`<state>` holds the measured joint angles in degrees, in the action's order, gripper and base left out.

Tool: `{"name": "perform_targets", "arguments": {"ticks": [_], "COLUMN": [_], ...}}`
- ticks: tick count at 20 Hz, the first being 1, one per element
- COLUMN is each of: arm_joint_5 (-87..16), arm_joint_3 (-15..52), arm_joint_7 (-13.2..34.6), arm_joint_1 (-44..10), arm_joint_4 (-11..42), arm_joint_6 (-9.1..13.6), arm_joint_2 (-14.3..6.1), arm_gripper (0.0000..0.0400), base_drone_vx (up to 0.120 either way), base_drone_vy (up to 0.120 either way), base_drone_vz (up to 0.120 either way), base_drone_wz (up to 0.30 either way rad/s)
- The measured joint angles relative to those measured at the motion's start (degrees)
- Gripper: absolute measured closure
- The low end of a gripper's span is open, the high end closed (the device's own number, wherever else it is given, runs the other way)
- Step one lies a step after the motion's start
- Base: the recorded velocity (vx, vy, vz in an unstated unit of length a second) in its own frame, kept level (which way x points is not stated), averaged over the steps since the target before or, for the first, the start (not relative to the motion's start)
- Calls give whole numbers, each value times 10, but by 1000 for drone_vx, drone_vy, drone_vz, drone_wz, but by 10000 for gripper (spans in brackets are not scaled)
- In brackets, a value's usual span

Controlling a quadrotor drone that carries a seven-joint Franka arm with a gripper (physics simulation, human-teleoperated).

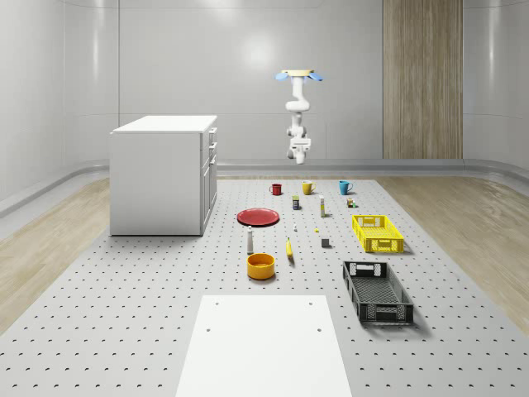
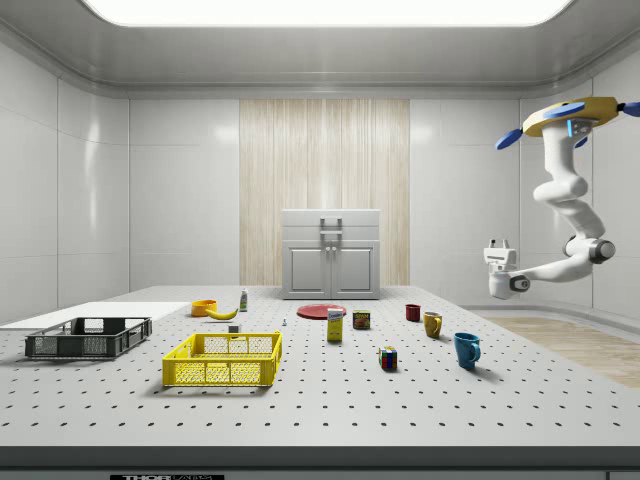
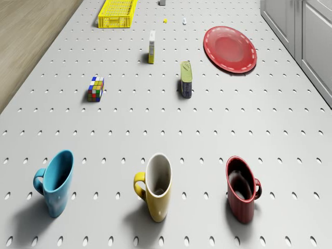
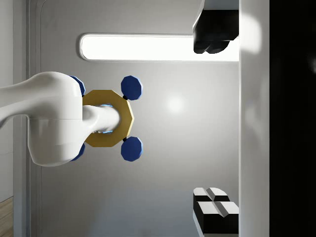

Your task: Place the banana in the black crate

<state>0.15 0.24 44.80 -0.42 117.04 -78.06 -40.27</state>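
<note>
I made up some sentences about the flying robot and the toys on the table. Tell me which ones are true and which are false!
1. The banana lies inside the black crate. False: it lies on the table, next to the orange bowl, and the crate holds nothing.
2. The drone hovers in the air near the end of the table with the three mugs. True.
3. The gripper is holding the banana. False: it hangs high above the table, holding nothing.
4. The yellow mug stands between the blue mug and the red mug. True.
5. The red plate is stacked on the yellow crate. False: it lies flat on the table, apart from it.
</note>
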Motion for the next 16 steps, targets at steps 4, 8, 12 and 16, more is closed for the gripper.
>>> {"name": "perform_targets", "arguments": {"ticks": [4, 8, 12, 16], "arm_joint_5": [0, 0, -1, -1], "arm_joint_3": [0, 0, 1, 2], "arm_joint_7": [0, 0, 0, 0], "arm_joint_1": [0, -1, -1, -1], "arm_joint_4": [0, 1, 2, 3], "arm_joint_6": [-1, -3, -4, -6], "arm_joint_2": [-1, -2, -3, -4], "arm_gripper": [0, 0, 0, 0], "base_drone_vx": [0, 0, 0, 0], "base_drone_vy": [-120, -120, -120, -120], "base_drone_vz": [0, 0, 0, 0], "base_drone_wz": [0, 0, 0, 0]}}
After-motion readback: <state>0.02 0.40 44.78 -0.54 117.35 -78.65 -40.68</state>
